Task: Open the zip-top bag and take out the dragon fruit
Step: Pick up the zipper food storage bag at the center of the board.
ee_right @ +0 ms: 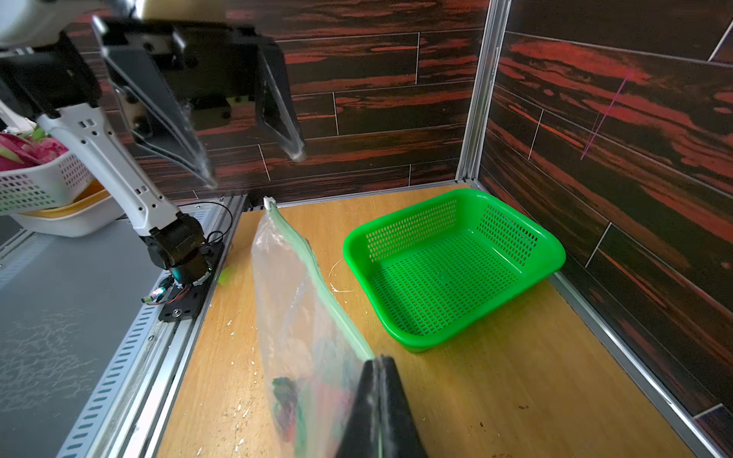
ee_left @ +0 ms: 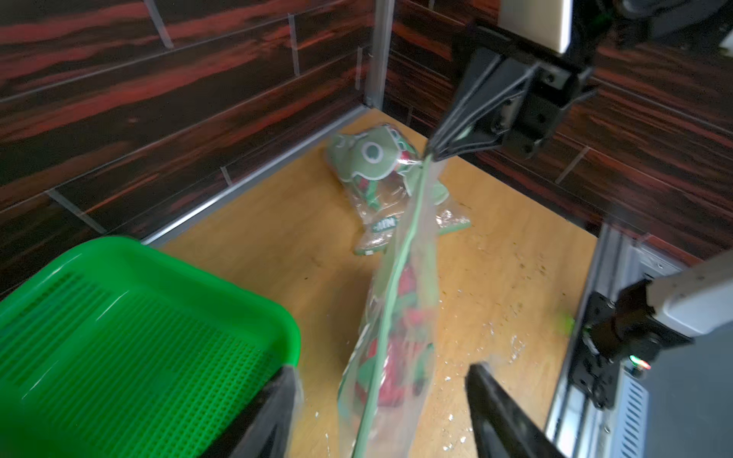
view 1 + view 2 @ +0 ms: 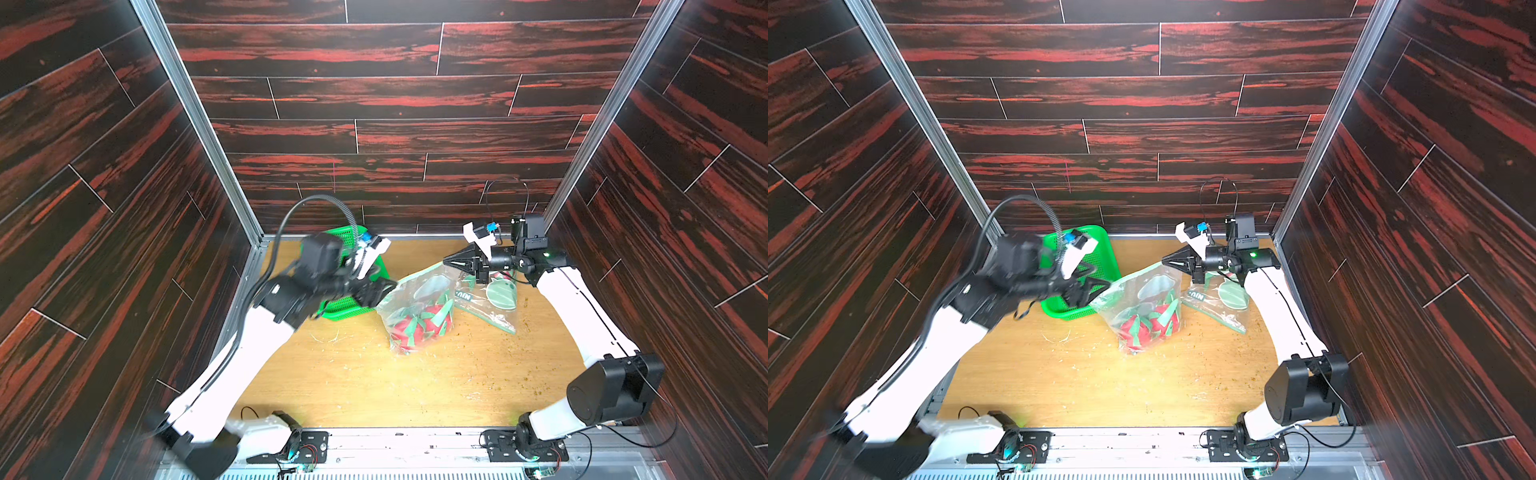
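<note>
Table (image 3: 374, 386): wooden top; everything that matters sits in its far half, and the near half carries only scraps
Green basket (image 1: 412, 230): far left corner, upright, with nothing in it, so no fruit has been set there
Zip-top bag (image 1: 293, 285): middle of the far half, just right of the basket, hoisted by one corner of its top edge so that its belly sags toward the table; by my reading it is not yet opened
Second bag (image 3: 490, 299): lies flat at the far right under the right arm, with something green and red inside that I cannot make out; neither gripper touches it
Dragon fruit (image 3: 419, 328): red skin with green scales, low in the hoisted bag, apparently resting on the table through the plastic; not yet taken out
Right gripper (image 3: 451, 262): jaws pressed together, pinching the far right corner of the bag's top edge and holding it up
Left gripper (image 1: 252, 167): jaws spread and pinching nothing; it hovers at the left end of the top edge, just above the slider, and is blurred in both top views
Zip strip (image 1: 317, 265): pale green and stretched taut; it shows as a single band in both wrist views, which suggests it is sealed, though the top views are too soft to confirm
Slider (image 1: 269, 203): small white tab at the left end of the strip, free of both grippers; drawing it along the strip looks like the step left before any fruit can come out
Scraps (image 3: 490, 374): fine crumbs and pale slivers scattered on the wood, of no part in the job
</note>
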`<action>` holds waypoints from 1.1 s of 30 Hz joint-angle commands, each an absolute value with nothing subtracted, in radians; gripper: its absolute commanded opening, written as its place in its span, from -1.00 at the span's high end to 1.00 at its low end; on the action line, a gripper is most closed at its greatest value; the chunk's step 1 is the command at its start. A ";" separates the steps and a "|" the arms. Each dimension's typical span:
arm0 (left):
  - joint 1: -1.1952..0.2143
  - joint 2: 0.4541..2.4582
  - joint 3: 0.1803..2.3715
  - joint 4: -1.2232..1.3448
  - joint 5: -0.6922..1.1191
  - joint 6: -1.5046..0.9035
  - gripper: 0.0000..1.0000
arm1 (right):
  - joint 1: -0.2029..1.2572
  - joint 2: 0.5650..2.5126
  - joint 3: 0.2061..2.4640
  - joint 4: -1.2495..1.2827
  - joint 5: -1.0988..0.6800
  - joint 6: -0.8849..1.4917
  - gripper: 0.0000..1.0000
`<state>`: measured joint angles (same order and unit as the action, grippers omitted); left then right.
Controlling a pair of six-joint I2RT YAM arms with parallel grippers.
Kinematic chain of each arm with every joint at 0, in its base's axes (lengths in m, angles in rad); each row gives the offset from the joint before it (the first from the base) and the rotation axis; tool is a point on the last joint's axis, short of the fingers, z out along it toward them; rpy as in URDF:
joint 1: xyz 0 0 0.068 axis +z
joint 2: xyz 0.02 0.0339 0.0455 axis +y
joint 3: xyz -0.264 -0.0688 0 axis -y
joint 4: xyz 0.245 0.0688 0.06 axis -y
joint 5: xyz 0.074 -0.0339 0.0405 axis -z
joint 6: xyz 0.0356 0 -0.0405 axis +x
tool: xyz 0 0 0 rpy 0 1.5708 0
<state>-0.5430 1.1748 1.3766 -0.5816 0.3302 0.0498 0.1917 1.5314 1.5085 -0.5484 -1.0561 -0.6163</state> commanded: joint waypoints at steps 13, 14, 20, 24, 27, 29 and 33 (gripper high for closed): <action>-0.532 0.873 0.881 -0.274 0.274 -0.092 -0.55 | 0.238 1.450 1.512 -0.526 -0.996 -0.540 1.00; -0.532 0.869 0.866 -0.255 0.294 -0.094 -0.55 | 0.241 1.448 1.514 -0.526 -0.990 -0.539 1.00; -0.529 0.837 0.786 -0.133 0.314 -0.122 -0.49 | 0.251 1.448 1.523 -0.551 -0.959 -0.551 1.00; -0.513 0.831 0.744 -0.053 0.352 -0.138 -0.31 | 0.252 1.447 1.526 -0.578 -0.941 -0.565 1.00; -0.491 0.847 0.724 0.013 0.414 -0.172 -0.16 | 0.252 1.443 1.525 -0.594 -0.930 -0.570 1.00; -0.480 0.866 0.726 0.030 0.435 -0.182 -0.14 | 0.252 1.436 1.521 -0.598 -0.927 -0.569 1.00; -0.448 0.904 0.735 0.054 0.459 -0.194 -0.15 | 0.253 1.408 1.509 -0.589 -0.940 -0.558 1.00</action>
